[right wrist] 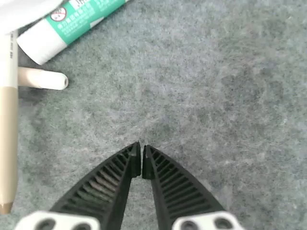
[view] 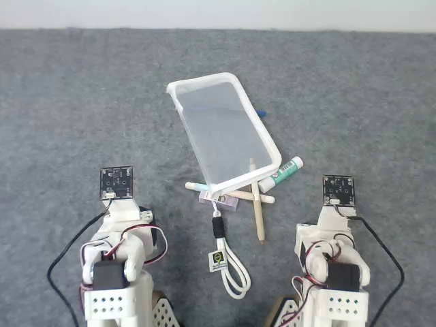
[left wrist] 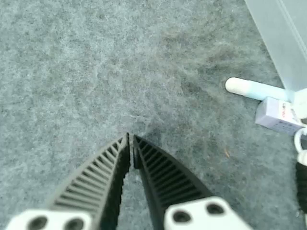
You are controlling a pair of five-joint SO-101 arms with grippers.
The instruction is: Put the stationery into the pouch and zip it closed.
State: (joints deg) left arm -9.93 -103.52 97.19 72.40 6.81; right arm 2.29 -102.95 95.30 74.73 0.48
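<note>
Black ribbed jaws clenched tip to tip, nothing held: left gripper [left wrist: 130, 143], right gripper [right wrist: 141, 151], each over grey felt [view: 82, 102]. One translucent pouch [view: 225, 129], centre of high view. At its lower edge: two crossed pale pens [view: 258, 212], one glue stick [view: 281, 174] with printed green label.
</note>
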